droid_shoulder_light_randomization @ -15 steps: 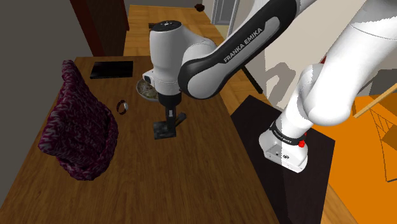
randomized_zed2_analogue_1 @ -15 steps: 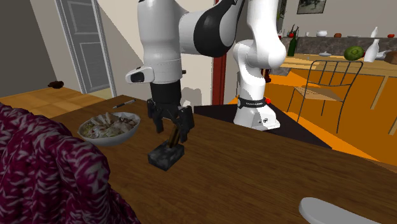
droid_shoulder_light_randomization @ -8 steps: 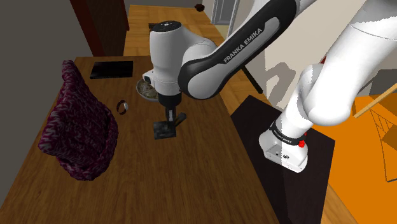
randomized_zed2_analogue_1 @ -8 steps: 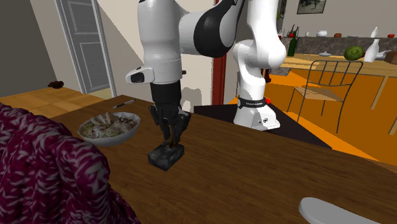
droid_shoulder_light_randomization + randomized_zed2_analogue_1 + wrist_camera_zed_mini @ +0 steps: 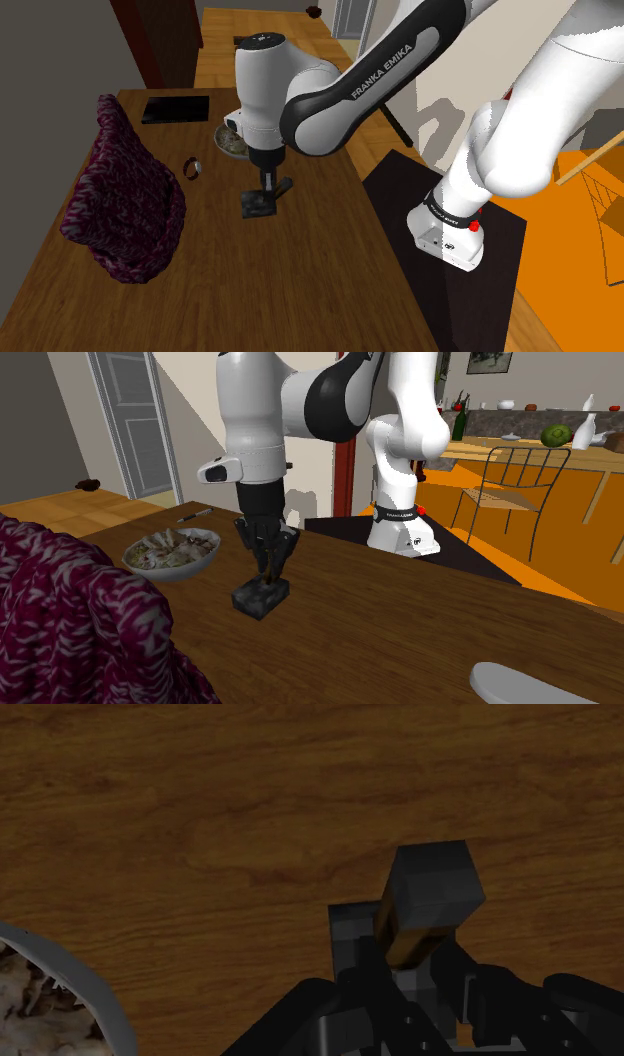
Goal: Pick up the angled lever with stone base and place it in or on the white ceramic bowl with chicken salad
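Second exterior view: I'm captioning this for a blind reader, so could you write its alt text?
A black pincer is shut on a lever whose dark base sits on a wooden table, beside a bowl of salad. A dark red knit cloth lies in the foreground.

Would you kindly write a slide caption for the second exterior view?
Black gripper shut on the angled lever, which stands on the wooden table beside the salad bowl.

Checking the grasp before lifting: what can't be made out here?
Shoulder view: the white arm hides most of the white bowl of salad.
Wrist view: the black tool blends into the dark angled lever; contact unclear.
Second exterior view: pale rounded object, cut by the bottom edge.
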